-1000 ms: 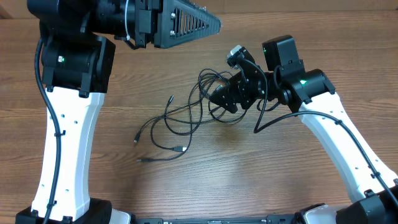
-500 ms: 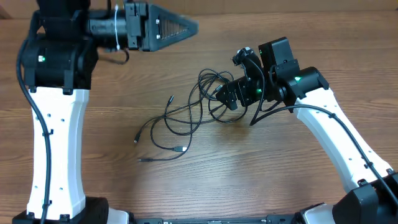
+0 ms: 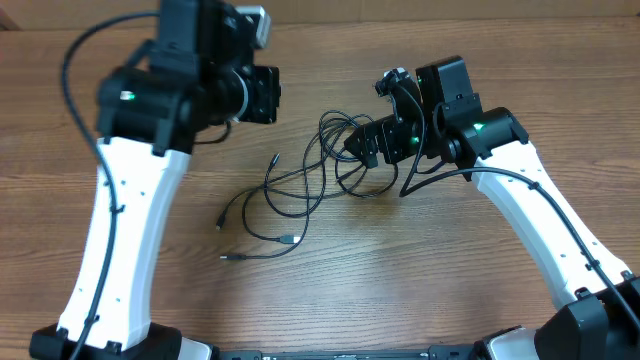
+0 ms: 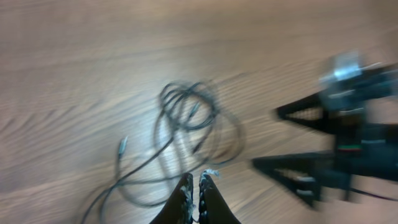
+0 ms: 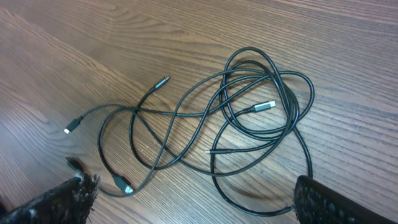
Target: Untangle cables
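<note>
Two grippers, two states: I am seeing the left gripper (image 4: 194,190) hanging above the table (image 4: 74,50) with its jaws pressed together on nothing, while the right gripper (image 5: 193,205) is standing wide apart and empty. The cables (image 5: 249,118) are lying in one loose tangle on the wood just ahead of the right fingers (image 5: 62,200), loops overlapping and plug ends trailing outward.
</note>
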Available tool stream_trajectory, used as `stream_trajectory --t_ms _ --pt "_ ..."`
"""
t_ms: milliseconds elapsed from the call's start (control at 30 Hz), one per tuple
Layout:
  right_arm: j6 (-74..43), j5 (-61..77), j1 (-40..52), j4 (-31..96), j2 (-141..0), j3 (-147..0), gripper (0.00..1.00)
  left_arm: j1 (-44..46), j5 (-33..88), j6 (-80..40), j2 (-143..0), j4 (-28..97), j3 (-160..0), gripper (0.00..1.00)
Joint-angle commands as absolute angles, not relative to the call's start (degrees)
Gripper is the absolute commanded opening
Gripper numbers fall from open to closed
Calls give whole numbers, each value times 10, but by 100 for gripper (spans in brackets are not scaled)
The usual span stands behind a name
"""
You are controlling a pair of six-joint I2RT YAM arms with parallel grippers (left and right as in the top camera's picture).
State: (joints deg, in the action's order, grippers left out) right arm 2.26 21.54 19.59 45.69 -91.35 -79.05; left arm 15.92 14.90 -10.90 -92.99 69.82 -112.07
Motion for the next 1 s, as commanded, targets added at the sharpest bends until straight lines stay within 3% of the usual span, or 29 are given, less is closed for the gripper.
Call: stream_trajectory --t_ms 0,267,433,600,700,967 --pt "3 208 194 451 -913 -787 100 182 43 -100 -926 670 -1035 5" --pt "-58 101 183 451 -913 -787 100 207 55 -118 -926 538 -872 9" --pt "-58 106 183 451 -913 -787 100 207 95 -121 -926 429 -794 19" --pt "-58 115 183 459 -913 -787 100 207 101 -140 -931 336 -725 48" --pt "-58 116 183 463 -913 -787 100 207 104 -144 -944 306 -699 60" --pt "-58 138 183 464 -913 -787 100 224 131 -139 -1030 274 -695 60"
